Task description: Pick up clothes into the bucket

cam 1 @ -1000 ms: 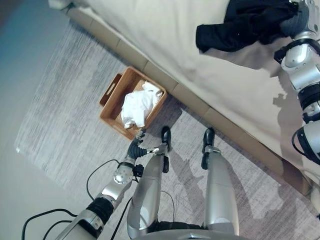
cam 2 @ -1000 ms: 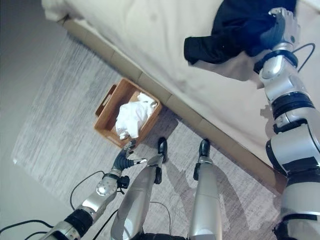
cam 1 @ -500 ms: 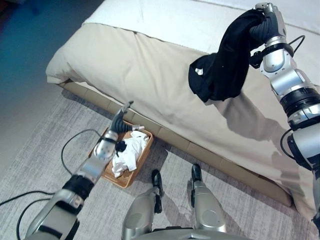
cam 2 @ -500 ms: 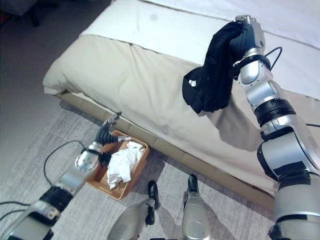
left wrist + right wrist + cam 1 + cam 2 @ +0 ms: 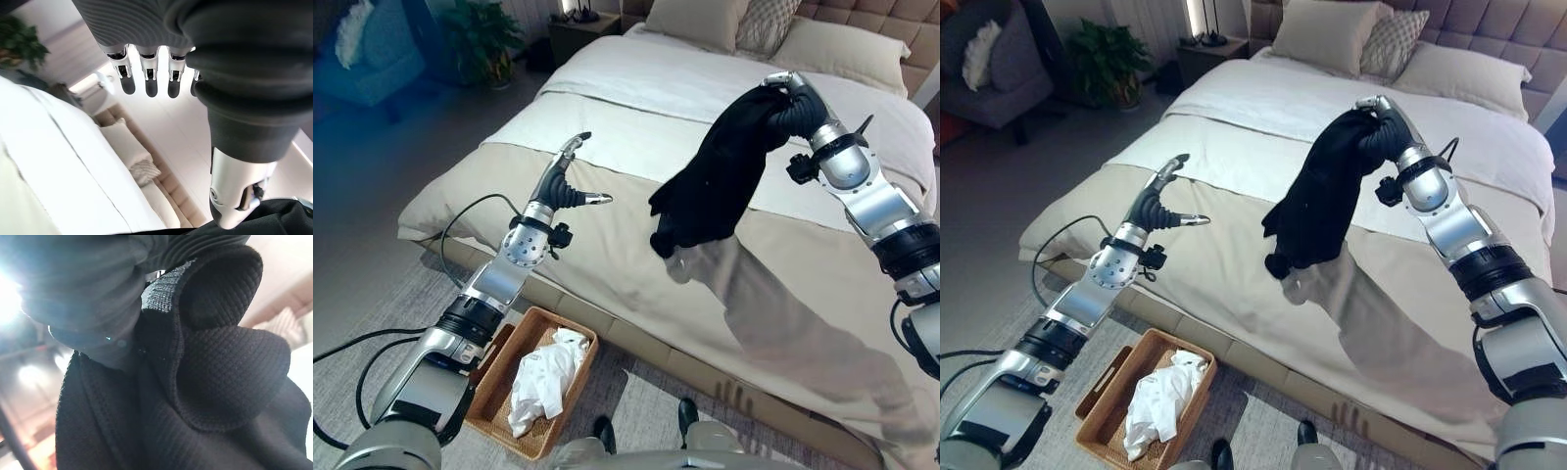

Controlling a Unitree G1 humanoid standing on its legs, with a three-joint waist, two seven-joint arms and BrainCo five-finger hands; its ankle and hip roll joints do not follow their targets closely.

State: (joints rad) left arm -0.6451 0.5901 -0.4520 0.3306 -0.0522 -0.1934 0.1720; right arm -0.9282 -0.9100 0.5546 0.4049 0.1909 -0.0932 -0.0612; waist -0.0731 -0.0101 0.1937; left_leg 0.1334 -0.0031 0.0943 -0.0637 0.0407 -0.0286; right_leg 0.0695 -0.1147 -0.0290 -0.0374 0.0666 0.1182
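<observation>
My right hand grips black garment over bed; basket lies 7 o'clock, nearer left hand, fingers spread.

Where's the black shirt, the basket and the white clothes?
Black shirt (image 5: 715, 181), left eye view, middle of the hanging cloth.
Basket (image 5: 490, 377), left eye view, its left rim.
White clothes (image 5: 540, 377), left eye view, middle of the pile.

Right hand raised, fisted, left hand spread
</observation>
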